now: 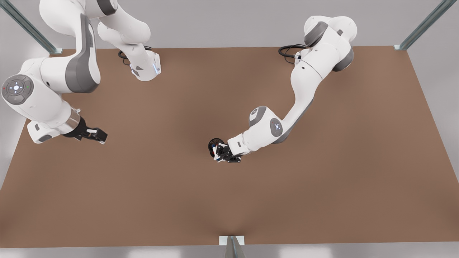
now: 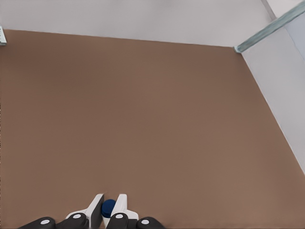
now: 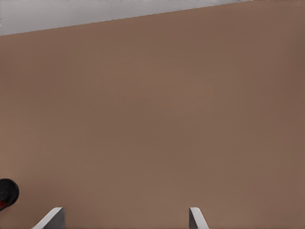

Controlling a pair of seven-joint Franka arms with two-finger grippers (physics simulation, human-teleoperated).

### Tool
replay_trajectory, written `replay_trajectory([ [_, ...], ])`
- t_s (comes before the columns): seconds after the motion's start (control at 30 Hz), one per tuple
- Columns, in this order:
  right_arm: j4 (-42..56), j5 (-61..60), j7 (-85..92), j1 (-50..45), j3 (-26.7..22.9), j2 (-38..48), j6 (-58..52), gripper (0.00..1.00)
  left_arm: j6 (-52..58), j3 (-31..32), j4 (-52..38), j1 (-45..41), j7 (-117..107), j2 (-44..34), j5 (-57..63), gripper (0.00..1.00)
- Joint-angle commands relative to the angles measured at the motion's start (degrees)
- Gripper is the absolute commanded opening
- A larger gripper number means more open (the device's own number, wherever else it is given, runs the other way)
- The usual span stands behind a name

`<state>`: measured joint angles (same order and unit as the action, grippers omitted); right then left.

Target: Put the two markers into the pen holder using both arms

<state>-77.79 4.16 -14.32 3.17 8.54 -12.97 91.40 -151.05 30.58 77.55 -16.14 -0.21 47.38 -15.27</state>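
In the front view, the left gripper (image 1: 219,152) hangs at the pen holder (image 1: 214,145) mid-bench (image 1: 179,200); the right gripper (image 1: 101,136) waits well apart. The left wrist view shows its fingers (image 2: 120,204) clenched on the blue marker (image 2: 108,207). The right wrist view shows released fingers (image 3: 196,218).

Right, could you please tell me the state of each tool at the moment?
Left tool: closed on the blue-capped marker.
Right tool: open, holding nothing.
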Motion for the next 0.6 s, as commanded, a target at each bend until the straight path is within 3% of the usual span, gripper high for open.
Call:
replay_trajectory([
  [0.0,0.01,-0.03,2.89,-0.09,0.08,0.05,1.41,0.97,-0.30,0.00,0.50,0.06,9.00,-0.18,-0.63,0.21],
  [0.4,0.63,-0.38,5.71,-0.09,0.43,0.32,0.80,0.98,-3.73,0.00,5.07,-0.12,14.63,-0.45,-0.63,0.21],
  [0.43,0.63,-0.38,5.71,-0.09,0.43,0.32,0.80,0.98,-3.73,0.00,5.07,-0.12,14.89,-0.45,-0.63,0.61],
  [0.47,0.63,-0.38,5.71,-0.09,0.43,0.32,0.80,0.98,-3.73,0.00,5.07,-0.20,14.89,-0.45,-0.63,0.92],
  [0.5,0.63,-0.38,5.62,-0.18,0.52,0.32,0.80,0.98,-3.73,0.00,5.07,-0.47,14.98,-0.45,-0.63,1.00],
  [0.57,0.63,-0.38,5.62,-0.18,0.43,0.32,0.80,0.98,-4.43,-0.70,4.90,-2.31,14.98,-0.45,-0.46,1.00],
])
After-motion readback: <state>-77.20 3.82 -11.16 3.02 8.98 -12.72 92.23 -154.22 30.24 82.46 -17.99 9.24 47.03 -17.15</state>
